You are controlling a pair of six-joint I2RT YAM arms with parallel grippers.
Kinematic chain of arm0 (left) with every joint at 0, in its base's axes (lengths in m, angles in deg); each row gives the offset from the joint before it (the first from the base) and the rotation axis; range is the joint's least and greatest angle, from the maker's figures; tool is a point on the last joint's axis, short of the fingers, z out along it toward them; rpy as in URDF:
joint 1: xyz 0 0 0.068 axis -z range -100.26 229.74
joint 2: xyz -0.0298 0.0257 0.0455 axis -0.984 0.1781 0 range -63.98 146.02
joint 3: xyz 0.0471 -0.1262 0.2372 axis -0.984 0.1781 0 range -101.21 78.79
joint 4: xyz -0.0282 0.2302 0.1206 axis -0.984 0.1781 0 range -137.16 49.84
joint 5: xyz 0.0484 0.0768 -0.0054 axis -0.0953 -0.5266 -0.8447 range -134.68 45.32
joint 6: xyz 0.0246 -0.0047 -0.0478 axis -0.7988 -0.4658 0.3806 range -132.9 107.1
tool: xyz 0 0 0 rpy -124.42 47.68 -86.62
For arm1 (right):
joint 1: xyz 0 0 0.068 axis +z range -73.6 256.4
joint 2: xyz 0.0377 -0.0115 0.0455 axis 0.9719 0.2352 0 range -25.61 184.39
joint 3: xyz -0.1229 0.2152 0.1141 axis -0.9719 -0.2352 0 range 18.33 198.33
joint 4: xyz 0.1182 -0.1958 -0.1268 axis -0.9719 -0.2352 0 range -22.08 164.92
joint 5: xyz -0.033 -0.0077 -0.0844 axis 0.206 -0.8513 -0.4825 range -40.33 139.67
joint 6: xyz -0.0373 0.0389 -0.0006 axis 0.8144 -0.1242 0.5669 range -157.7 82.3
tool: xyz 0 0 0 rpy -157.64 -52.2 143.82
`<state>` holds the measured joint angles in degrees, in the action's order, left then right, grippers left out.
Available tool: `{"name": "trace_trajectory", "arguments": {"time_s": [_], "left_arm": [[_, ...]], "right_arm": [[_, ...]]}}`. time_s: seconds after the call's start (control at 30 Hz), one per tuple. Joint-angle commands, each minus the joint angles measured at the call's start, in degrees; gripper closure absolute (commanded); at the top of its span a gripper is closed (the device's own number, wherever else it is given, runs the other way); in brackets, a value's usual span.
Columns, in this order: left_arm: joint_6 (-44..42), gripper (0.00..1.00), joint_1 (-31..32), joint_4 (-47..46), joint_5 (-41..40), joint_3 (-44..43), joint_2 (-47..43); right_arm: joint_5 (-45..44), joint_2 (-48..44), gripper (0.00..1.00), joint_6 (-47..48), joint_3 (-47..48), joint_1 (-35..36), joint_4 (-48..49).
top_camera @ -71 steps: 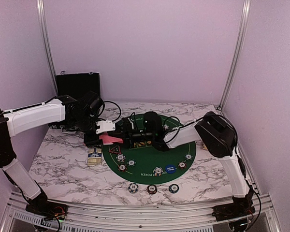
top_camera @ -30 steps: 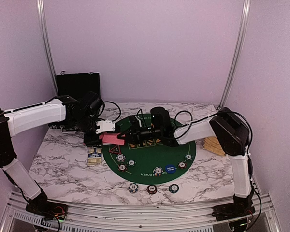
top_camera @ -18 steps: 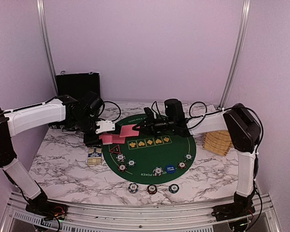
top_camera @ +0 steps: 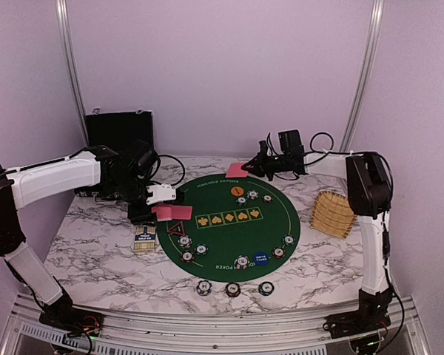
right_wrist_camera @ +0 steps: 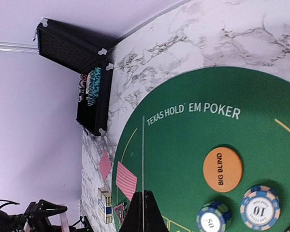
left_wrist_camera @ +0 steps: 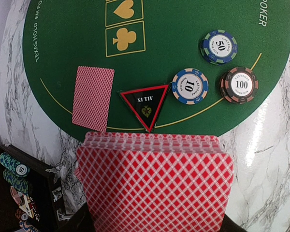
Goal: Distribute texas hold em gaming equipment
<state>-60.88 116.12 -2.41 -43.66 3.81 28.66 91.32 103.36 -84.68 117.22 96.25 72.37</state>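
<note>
My left gripper is shut on a deck of red-backed cards and holds it over the green mat's left edge; the deck hides its fingers. Ahead of it lie one red-backed card, the red-rimmed black triangle and three chips. My right gripper is shut on a single card above the mat's far edge. In the right wrist view this card shows edge-on, with the orange disc to its right. The blue disc lies at the mat's near side.
A black case holding chips stands open at the back left. A card box lies left of the mat. A tan slatted wooden object sits on the right. Three chips lie in a row before the mat, and others lie round its rim.
My right gripper took one card from the deck at the left and carried it across the mat to the far edge. The left arm and the deck have stayed put.
</note>
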Motion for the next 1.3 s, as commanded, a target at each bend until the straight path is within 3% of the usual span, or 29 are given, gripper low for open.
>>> {"name": "trace_trajectory", "arguments": {"time_s": [0.0,0.23,0.6,1.27], "left_arm": [[-0.3,0.91,-0.2,0.2,0.4,-0.3,-0.7],[-0.4,0.91,-0.1,0.4,0.5,0.0,-1.1],[-0.3,0.91,-0.1,0.4,1.2,0.3,-0.8],[0.0,0.91,-0.1,0.4,1.6,0.3,-0.5]], "right_arm": [[-3.6,6.3,1.0,4.6,8.9,-0.3,-8.5],[-5.0,13.9,1.0,4.1,19.1,-0.6,-10.9],[-5.4,20.8,0.99,2.0,24.9,-1.6,-10.3],[-14.0,15.0,0.49,10.5,25.1,-1.6,-20.3]]}}
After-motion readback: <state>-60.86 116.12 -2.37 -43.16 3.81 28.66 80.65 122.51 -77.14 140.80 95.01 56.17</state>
